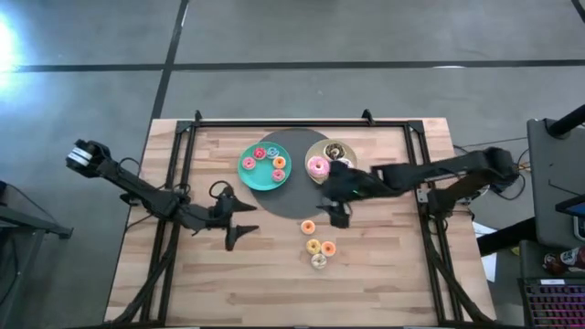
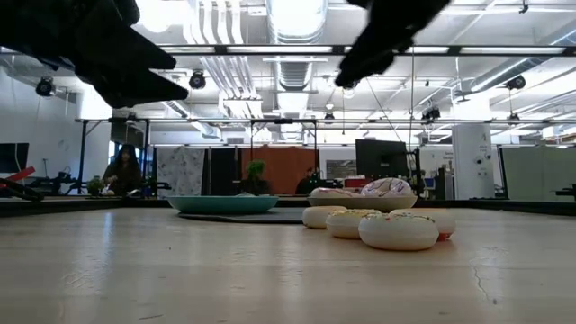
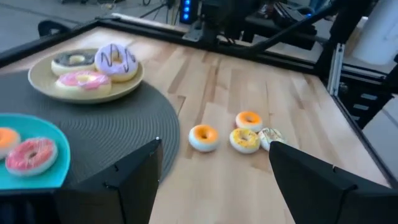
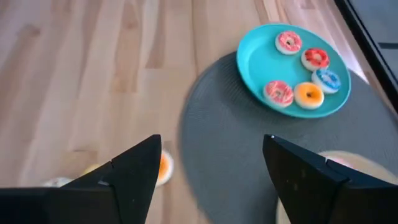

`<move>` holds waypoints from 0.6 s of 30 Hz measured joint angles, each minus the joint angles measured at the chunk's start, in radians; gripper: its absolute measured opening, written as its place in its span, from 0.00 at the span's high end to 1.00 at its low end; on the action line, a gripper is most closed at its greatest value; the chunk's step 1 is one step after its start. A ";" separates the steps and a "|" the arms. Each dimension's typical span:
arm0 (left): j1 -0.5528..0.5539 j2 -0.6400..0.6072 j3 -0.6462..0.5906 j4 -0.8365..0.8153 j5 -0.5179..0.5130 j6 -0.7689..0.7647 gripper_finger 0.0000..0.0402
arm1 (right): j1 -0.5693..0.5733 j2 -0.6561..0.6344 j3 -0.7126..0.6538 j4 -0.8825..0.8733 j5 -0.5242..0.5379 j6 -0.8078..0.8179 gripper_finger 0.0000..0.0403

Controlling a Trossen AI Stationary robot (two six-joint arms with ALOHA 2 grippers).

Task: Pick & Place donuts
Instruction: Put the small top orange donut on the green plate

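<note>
Several tiny donuts lie loose on the wood near the table's middle: an orange one [image 1: 308,227], a yellow one [image 1: 313,246], another orange one [image 1: 328,248] and a pale one [image 1: 319,261]. Several more tiny donuts lie on the teal plate [image 1: 249,179]. Three larger donuts, pink [image 1: 317,165], brown [image 1: 334,150] and lilac-white [image 3: 115,61], lie on the beige plate [image 3: 43,85]. My right gripper [image 1: 335,210] hangs open above the mat's near-right edge, just beyond the loose donuts. My left gripper [image 1: 244,222] stands open left of them, pointing their way.
A dark round mat [image 1: 297,196] lies under both plates. Black frame rails [image 1: 183,183] run along the table's left, right and far sides. Bare wood [image 1: 274,283] stretches toward the near edge.
</note>
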 joint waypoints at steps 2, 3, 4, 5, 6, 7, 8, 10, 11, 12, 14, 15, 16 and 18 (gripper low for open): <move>0.000 0.036 0.002 0.051 0.004 0.037 0.33 | 0.033 -0.059 -0.076 0.038 0.022 0.039 0.31; 0.000 0.057 0.005 0.077 0.015 0.053 0.33 | 0.051 -0.087 -0.112 0.055 0.034 0.057 0.31; 0.000 0.076 0.008 0.098 0.021 0.069 0.33 | 0.068 -0.113 -0.148 0.076 0.046 0.074 0.32; 0.000 0.098 0.013 0.116 0.024 0.084 0.33 | 0.086 -0.137 -0.182 0.098 0.058 0.093 0.32; 0.000 0.121 0.022 0.137 0.030 0.093 0.33 | 0.103 -0.160 -0.217 0.114 0.070 0.111 0.32; 0.000 0.142 0.032 0.148 0.041 0.106 0.33 | 0.120 -0.182 -0.249 0.132 0.080 0.126 0.32; 0.000 0.164 0.042 0.149 0.049 0.115 0.33 | 0.136 -0.199 -0.280 0.154 0.092 0.146 0.33; 0.000 0.213 0.072 0.151 0.065 0.129 0.33 | 0.168 -0.233 -0.339 0.187 0.108 0.178 0.33; 0.000 0.237 0.085 0.150 0.071 0.140 0.33 | 0.184 -0.246 -0.366 0.205 0.120 0.194 0.33; 0.000 0.262 0.098 0.149 0.074 0.148 0.33 | 0.198 -0.257 -0.392 0.230 0.132 0.207 0.33; 0.000 0.310 0.130 0.151 0.092 0.168 0.33 | 0.222 -0.277 -0.439 0.262 0.157 0.231 0.33; 0.000 0.332 0.143 0.150 0.097 0.179 0.33 | 0.231 -0.283 -0.459 0.278 0.171 0.244 0.33; 0.000 0.354 0.157 0.149 0.098 0.193 0.33 | 0.237 -0.288 -0.477 0.298 0.179 0.251 0.33; 0.003 0.395 0.188 0.149 0.098 0.219 0.33 | 0.246 -0.297 -0.509 0.324 0.193 0.270 0.33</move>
